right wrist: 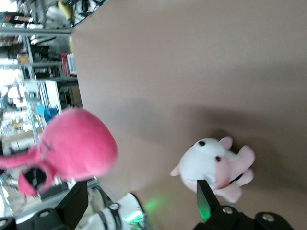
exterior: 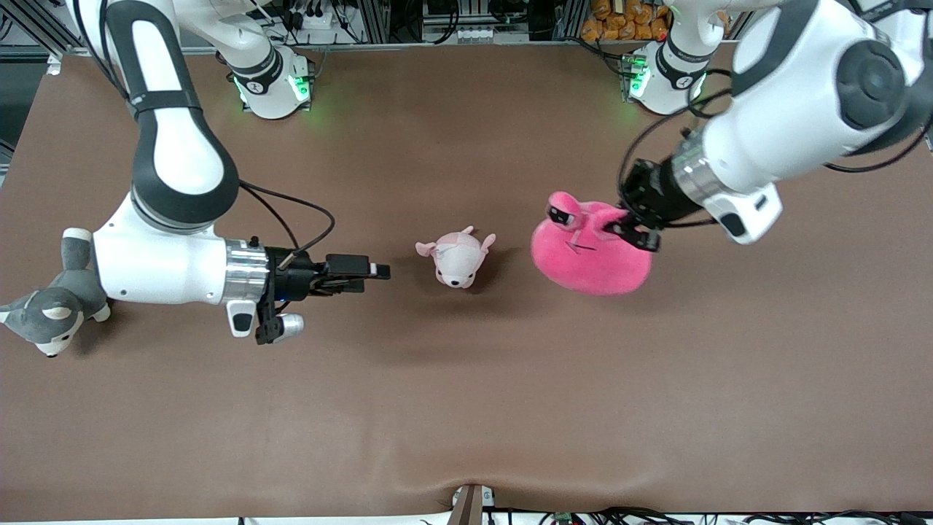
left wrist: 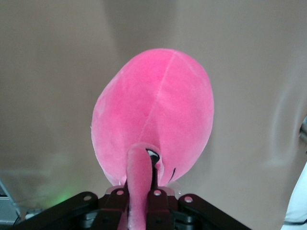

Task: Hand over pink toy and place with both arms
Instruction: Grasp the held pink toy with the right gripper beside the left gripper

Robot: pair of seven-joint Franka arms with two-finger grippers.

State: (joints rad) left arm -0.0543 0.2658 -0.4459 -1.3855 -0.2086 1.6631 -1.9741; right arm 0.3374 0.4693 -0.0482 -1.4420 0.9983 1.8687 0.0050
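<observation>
The pink toy (exterior: pixel 589 257), a round hot-pink plush blob with stalk eyes, is held off the brown table (exterior: pixel 466 408) by one stalk pinched in the left gripper (exterior: pixel 633 227), beside the pale pink-and-white puppy plush (exterior: pixel 458 257). For a clean handover it should be carried level toward the right gripper (exterior: pixel 368 271), which waits at the puppy's other flank with fingers spread, so that the hanging body is presented between those open jaws.

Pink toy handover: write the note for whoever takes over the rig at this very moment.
Left gripper: jaws shut on one stalk eye of the pink toy, which hangs from it above the table.
Right gripper: jaws open, empty, pointing toward the toy, with the pale puppy plush on the table between them.
The husky plush lies at the right arm's end of the table.
Done: pickup.
Left: bring the grippers together, hand over, place.
</observation>
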